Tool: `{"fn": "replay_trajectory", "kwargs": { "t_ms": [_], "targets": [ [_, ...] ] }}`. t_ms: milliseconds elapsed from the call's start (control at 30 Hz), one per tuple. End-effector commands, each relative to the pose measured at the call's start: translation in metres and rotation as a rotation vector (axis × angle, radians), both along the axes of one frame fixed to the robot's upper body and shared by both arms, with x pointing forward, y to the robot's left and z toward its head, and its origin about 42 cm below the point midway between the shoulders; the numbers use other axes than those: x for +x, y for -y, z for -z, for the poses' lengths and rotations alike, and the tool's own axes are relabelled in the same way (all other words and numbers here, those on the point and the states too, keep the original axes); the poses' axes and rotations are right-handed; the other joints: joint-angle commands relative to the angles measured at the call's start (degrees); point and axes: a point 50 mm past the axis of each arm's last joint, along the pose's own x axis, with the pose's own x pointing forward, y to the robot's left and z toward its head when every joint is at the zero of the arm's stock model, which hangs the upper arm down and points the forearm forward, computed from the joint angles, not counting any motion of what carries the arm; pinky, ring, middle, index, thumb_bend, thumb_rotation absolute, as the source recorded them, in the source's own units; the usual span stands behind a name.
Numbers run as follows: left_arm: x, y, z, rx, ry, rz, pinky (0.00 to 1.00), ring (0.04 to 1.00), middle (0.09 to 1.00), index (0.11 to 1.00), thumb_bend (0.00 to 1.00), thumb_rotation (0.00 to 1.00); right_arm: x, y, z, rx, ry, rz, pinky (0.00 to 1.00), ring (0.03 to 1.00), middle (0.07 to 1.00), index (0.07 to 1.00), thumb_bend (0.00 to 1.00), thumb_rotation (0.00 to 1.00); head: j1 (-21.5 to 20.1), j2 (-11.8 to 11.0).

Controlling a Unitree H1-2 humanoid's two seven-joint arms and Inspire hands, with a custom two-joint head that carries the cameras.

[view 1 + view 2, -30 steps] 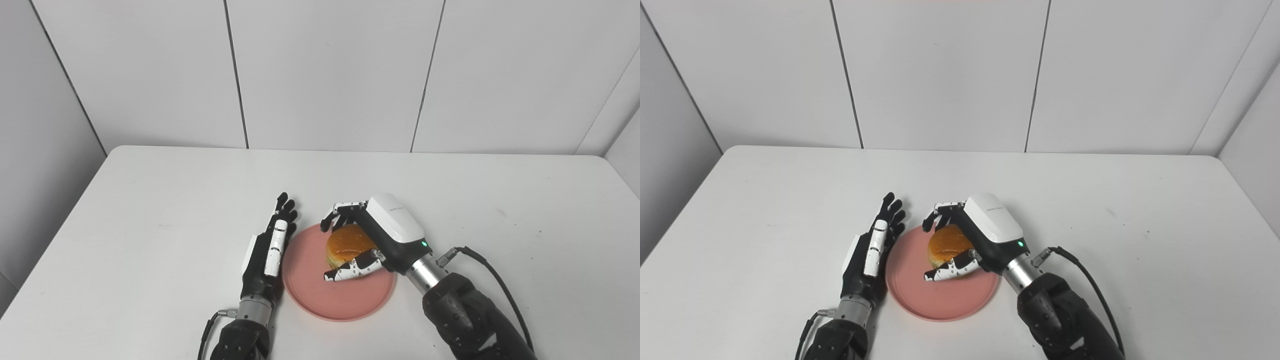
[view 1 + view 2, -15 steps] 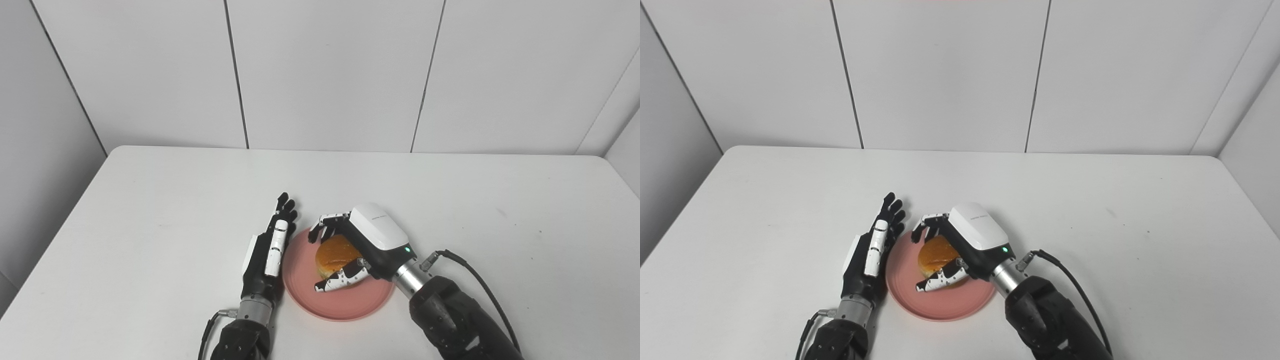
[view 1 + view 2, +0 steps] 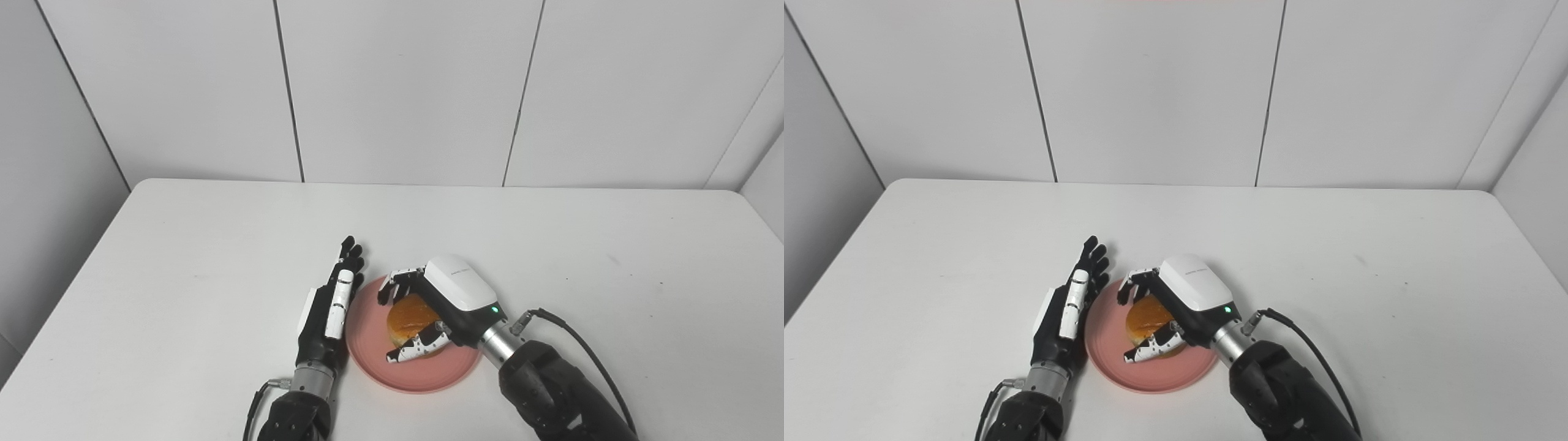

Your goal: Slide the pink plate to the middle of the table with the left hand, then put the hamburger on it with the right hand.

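Note:
The pink plate (image 3: 373,358) lies on the white table near its front middle. The hamburger (image 3: 409,318) with its orange bun sits on the plate, and my right hand (image 3: 450,300) is wrapped around it from the right, fingers over the far side and thumb at the near side. My left hand (image 3: 327,309) is open with fingers straight, lying edge-on against the plate's left rim. The same shows in the right eye view: plate (image 3: 1115,361), hamburger (image 3: 1146,318), right hand (image 3: 1191,297), left hand (image 3: 1066,312).
The white table (image 3: 184,245) reaches back to a grey panelled wall. A black cable (image 3: 576,331) loops from my right wrist over the table.
My right hand has moved left and down with the hamburger, bringing it from above the plate's right part onto the plate's middle. The left hand and plate have not moved.

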Motion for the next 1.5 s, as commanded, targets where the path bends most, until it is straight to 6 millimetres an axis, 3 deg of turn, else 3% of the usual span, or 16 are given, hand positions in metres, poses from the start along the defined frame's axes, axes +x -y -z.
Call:
{"fn": "replay_trajectory", "kwargs": {
  "t_ms": [0, 133, 200, 267, 300, 367, 667, 867, 1033, 1200, 1467],
  "targets": [
    [-0.018, -0.006, 0.033, 0.003, -0.090, -0.006, 1.00, 0.995, 1.000, 0.993, 0.56, 1.00, 0.003, 0.000, -0.010, 0.007, 0.050, -0.025, 0.28, 0.330, 0.404, 0.513, 0.51, 0.00, -0.09, 0.00],
    [-0.018, -0.006, 0.033, 0.009, -0.087, -0.004, 1.00, 1.000, 1.000, 0.994, 0.56, 1.00, 0.001, 0.005, -0.012, 0.013, 0.056, -0.023, 0.40, 0.458, 0.446, 0.530, 0.51, 0.00, -0.33, -0.04],
    [-0.017, -0.006, 0.034, 0.015, -0.086, -0.001, 1.00, 1.000, 1.000, 0.996, 0.56, 1.00, -0.001, 0.008, -0.013, 0.025, 0.066, -0.023, 0.51, 0.556, 0.577, 0.504, 0.50, 0.12, -0.41, -0.12],
    [-0.018, -0.007, 0.034, 0.013, -0.089, 0.005, 1.00, 1.000, 1.000, 0.998, 0.57, 1.00, -0.004, 0.011, -0.014, 0.040, 0.077, -0.028, 0.57, 0.620, 0.646, 0.500, 0.50, 0.16, -0.47, -0.05],
    [-0.018, -0.007, 0.033, 0.011, -0.091, 0.008, 1.00, 1.000, 1.000, 0.997, 0.56, 1.00, -0.005, 0.013, -0.015, 0.048, 0.081, -0.030, 0.63, 0.668, 0.693, 0.650, 0.57, 0.39, -0.47, -0.05],
    [-0.018, -0.007, 0.033, 0.009, -0.093, 0.010, 1.00, 1.000, 1.000, 0.991, 0.55, 1.00, -0.009, 0.016, -0.017, 0.056, 0.087, -0.032, 0.70, 0.737, 0.764, 0.785, 0.64, 0.59, -0.51, 0.01],
    [-0.018, -0.007, 0.031, 0.020, -0.102, 0.013, 1.00, 1.000, 1.000, 0.993, 0.56, 1.00, -0.020, 0.027, -0.021, 0.114, 0.105, -0.021, 0.82, 0.865, 0.907, 0.931, 0.70, 0.81, -0.66, 0.06],
    [-0.018, -0.008, 0.030, 0.021, -0.098, 0.015, 1.00, 1.000, 1.000, 0.996, 0.56, 1.00, -0.024, 0.033, -0.021, 0.176, 0.107, -0.012, 0.86, 0.920, 0.965, 0.965, 0.70, 0.87, -0.55, 0.15],
    [-0.016, -0.010, 0.031, 0.048, -0.082, 0.000, 1.00, 1.000, 1.000, 0.994, 0.56, 1.00, -0.027, 0.039, -0.018, 0.299, 0.081, 0.012, 0.87, 0.941, 0.996, 0.990, 0.68, 0.86, -0.60, 0.16],
    [-0.015, -0.012, 0.029, 0.036, -0.075, -0.018, 1.00, 1.000, 1.000, 0.998, 0.55, 1.00, -0.029, 0.048, -0.003, 0.443, 0.022, 0.059, 0.94, 0.994, 1.000, 1.000, 0.72, 0.91, -0.62, 0.29],
    [-0.016, -0.017, 0.027, 0.019, -0.053, -0.036, 1.00, 1.000, 1.000, 1.000, 0.54, 1.00, -0.042, 0.058, 0.024, 0.676, -0.113, 0.192, 1.00, 1.000, 1.000, 1.000, 0.68, 1.00, -0.86, 0.61]
  ]
}}
